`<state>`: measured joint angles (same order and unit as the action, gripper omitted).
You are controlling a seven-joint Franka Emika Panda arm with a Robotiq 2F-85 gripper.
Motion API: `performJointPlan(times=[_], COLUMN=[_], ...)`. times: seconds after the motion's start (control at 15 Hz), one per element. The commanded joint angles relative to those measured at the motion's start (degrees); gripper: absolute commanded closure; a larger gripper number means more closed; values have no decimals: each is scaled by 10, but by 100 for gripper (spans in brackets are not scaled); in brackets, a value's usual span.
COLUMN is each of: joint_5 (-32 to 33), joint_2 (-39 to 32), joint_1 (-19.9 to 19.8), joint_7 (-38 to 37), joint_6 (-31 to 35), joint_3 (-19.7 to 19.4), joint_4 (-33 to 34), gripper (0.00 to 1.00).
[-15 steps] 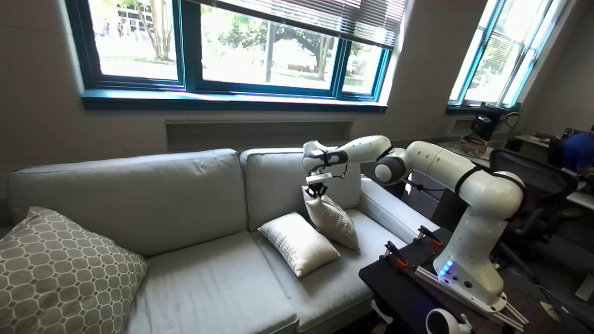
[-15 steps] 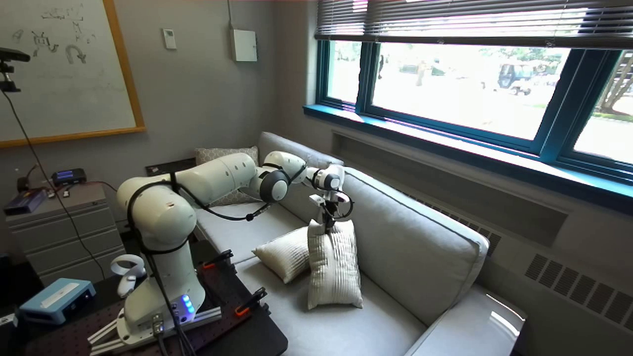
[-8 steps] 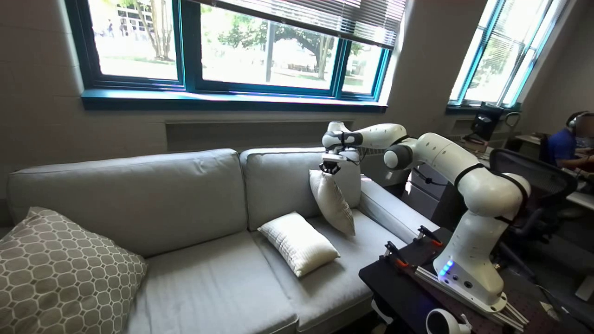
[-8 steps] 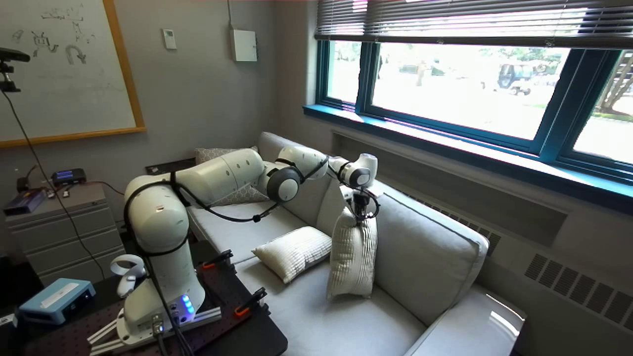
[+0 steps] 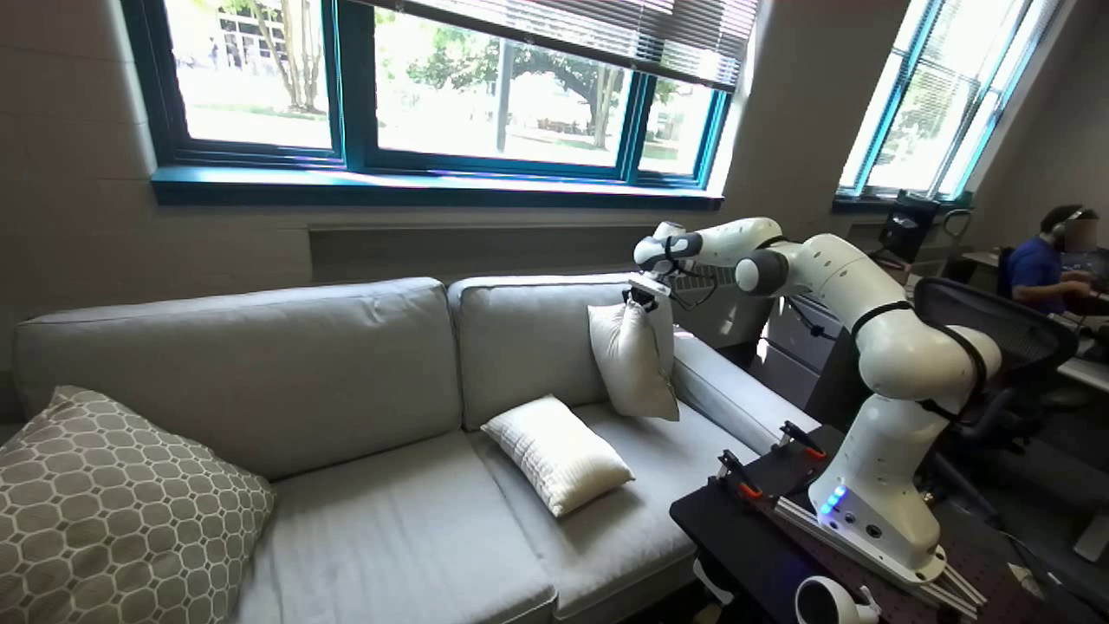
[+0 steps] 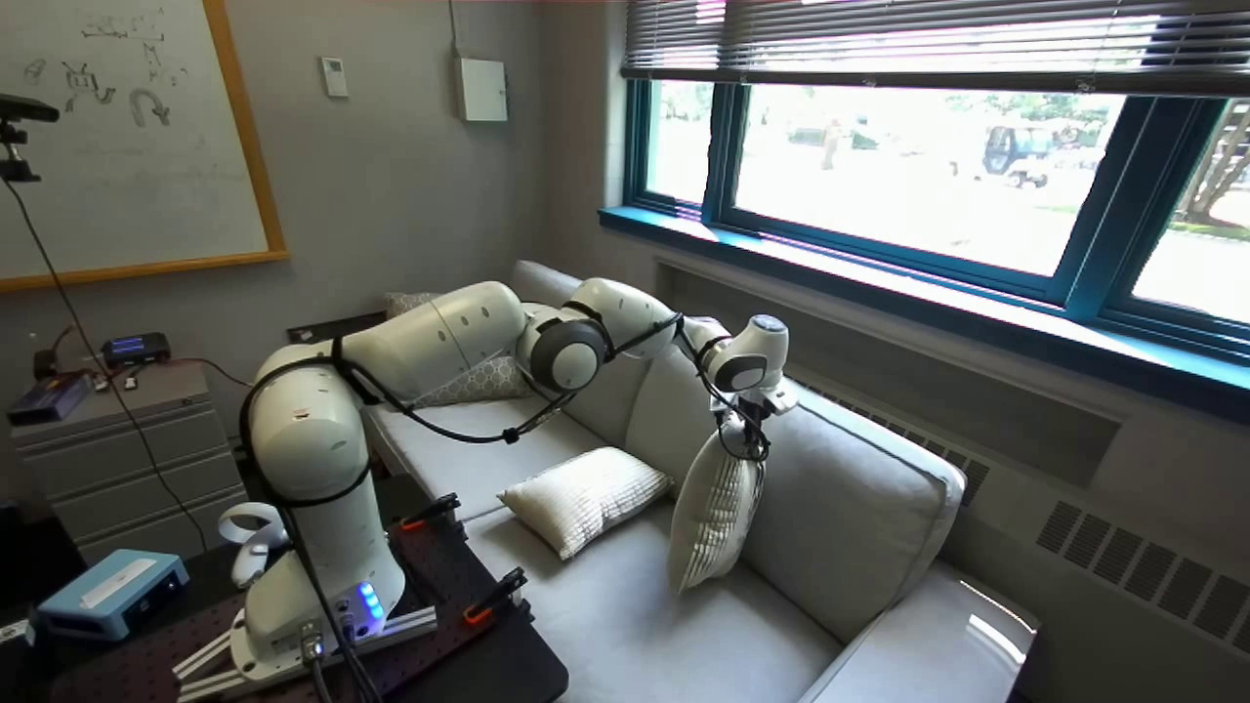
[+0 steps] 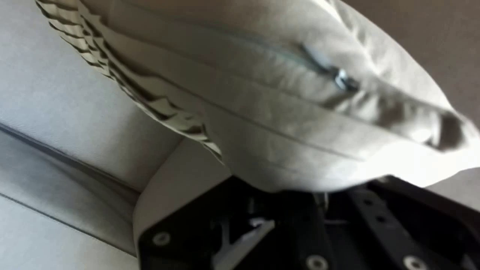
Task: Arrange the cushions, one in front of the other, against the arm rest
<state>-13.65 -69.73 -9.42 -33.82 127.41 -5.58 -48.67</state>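
My gripper is shut on the top edge of a cream-white cushion, which hangs upright near the sofa back at the arm rest end. I cannot tell whether its lower edge touches the seat. The gripper and held cushion also show in an exterior view. In the wrist view the cushion, with a zip, fills the space above the gripper; the fingertips are hidden. The other cream-white cushion lies flat on the seat. The arm rest is at the sofa's end, also visible here.
A larger grey-beige patterned cushion leans at the far end of the sofa. The sofa back stands behind the held cushion. A black table with clamps carries the robot base in front of the sofa.
My gripper has carried the held cushion away from the lying cushion, toward the sofa back and the arm rest, and the cushion has turned. The lying cushion has not moved.
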Motion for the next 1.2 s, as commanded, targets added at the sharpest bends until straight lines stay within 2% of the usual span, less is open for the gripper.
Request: performJointPlan(times=[0.0, 0.47, 0.67, 0.93, 1.13], joint_5=[-45, -172, -220, -287, -299], joint_2=[80, 133, 154, 180, 212], joint_1=[-23, -92, -140, -199, -203], joint_7=[-15, 16, 52, 97, 89], joint_6=[116, 331, 420, 512, 599], joint_3=[1, 12, 32, 53, 52], joint_4=[-141, -352, -439, -506, -539], gripper=[97, 97, 97, 97, 97])
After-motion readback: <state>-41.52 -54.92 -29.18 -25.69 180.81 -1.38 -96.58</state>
